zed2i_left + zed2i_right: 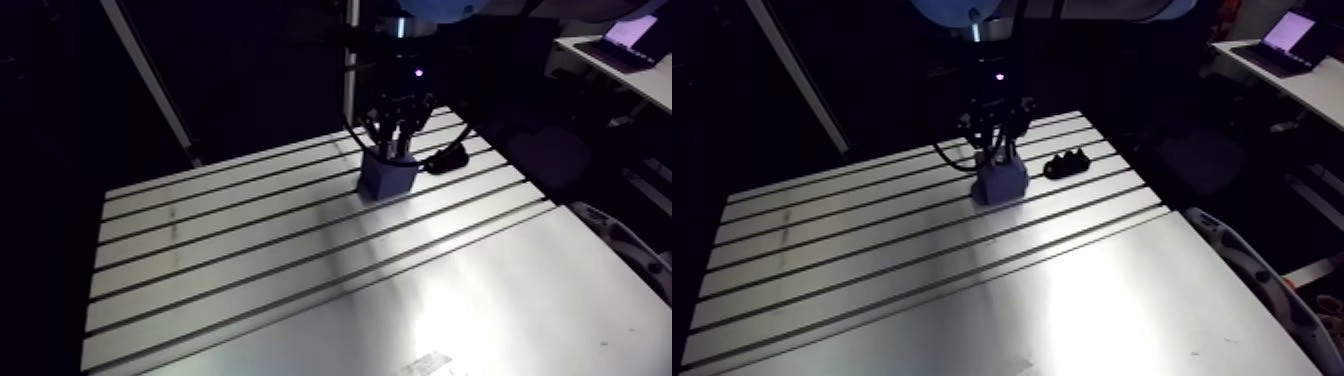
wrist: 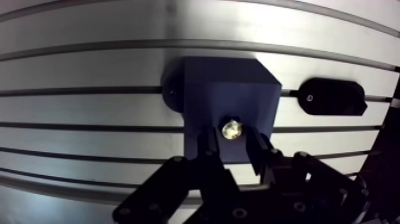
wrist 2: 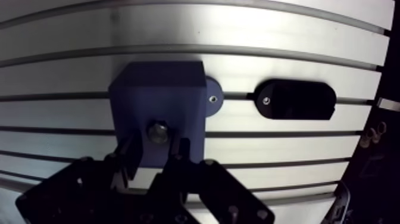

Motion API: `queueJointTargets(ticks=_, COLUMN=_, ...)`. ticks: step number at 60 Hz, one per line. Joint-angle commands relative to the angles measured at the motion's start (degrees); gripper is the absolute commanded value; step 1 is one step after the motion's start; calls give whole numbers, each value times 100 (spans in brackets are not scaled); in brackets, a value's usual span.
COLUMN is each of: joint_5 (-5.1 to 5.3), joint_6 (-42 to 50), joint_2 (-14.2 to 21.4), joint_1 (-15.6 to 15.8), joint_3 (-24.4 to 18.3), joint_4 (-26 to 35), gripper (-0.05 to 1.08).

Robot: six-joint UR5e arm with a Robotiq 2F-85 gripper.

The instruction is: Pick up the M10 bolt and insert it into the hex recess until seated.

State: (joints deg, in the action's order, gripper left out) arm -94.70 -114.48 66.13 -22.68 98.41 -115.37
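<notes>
One bolt (image 2: 231,128), between two open fingers (image 2: 209,146), stands in one blue block (image 2: 229,89); one black oval piece (image 2: 331,97) nearby.

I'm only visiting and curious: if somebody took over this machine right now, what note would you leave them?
Pincer: open around the M10 bolt, directly over the blue block.
Things: the block stands on the slotted table; a black oval holder lies beside it.
Done: bolt picked up and brought to the block's top.
Left: the hex recess is hidden, so seating is unconfirmed; probably press down.
</notes>
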Motion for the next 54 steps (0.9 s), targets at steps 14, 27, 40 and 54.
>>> queueJointTargets(ticks=14, joint_5=0, joint_6=-1, joint_2=9, joint_1=0, joint_3=7, joint_4=-8, gripper=62)
queueJointTargets(ticks=27, joint_5=0, joint_6=-8, joint_2=9, joint_1=1, joint_3=7, joint_4=-8, gripper=62)
queueJointTargets(ticks=40, joint_5=0, joint_6=-9, joint_2=0, joint_1=0, joint_3=7, joint_4=-8, gripper=63)
queueJointTargets(ticks=54, joint_5=0, joint_6=-10, joint_2=0, joint_1=0, joint_3=7, joint_4=-8, gripper=64)
